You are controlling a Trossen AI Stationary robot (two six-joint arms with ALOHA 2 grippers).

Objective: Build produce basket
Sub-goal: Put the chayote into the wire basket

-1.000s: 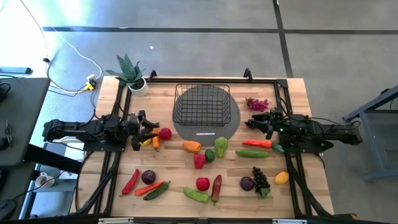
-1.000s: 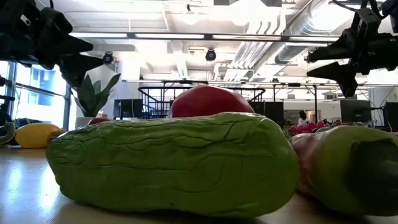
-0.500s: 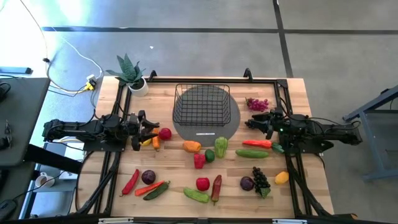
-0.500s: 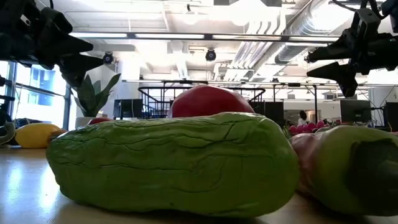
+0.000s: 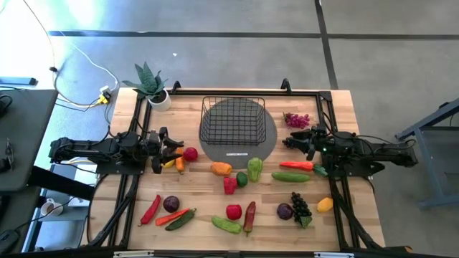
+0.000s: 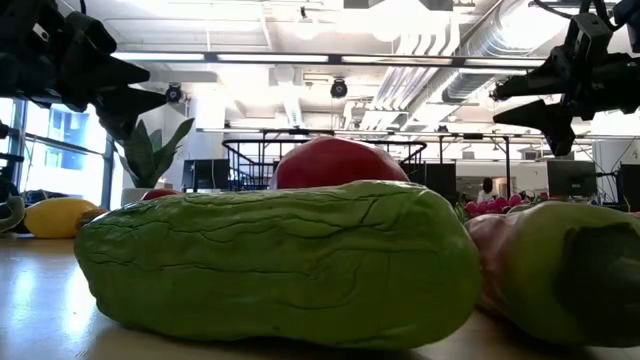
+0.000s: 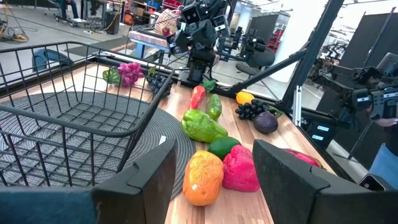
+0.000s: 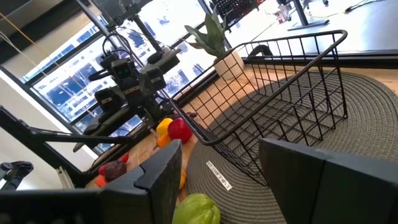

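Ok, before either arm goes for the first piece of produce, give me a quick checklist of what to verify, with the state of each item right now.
1. Black wire-mesh basket upright on the grey round mat: ok.
2. Basket free to take produce: ok, nothing lies inside it in either wrist view.
3. Left gripper open with nothing between its fingers: ok, it hovers near the small round red tomato.
4. Right gripper open and unloaded: ok, it hovers near the pink grape bunch.
5. Toy produce on the wooden table not yet loaded: ok, all pieces lie outside the basket.
6. Potted green plant clear of the arms: ok, it stands at the far left corner.
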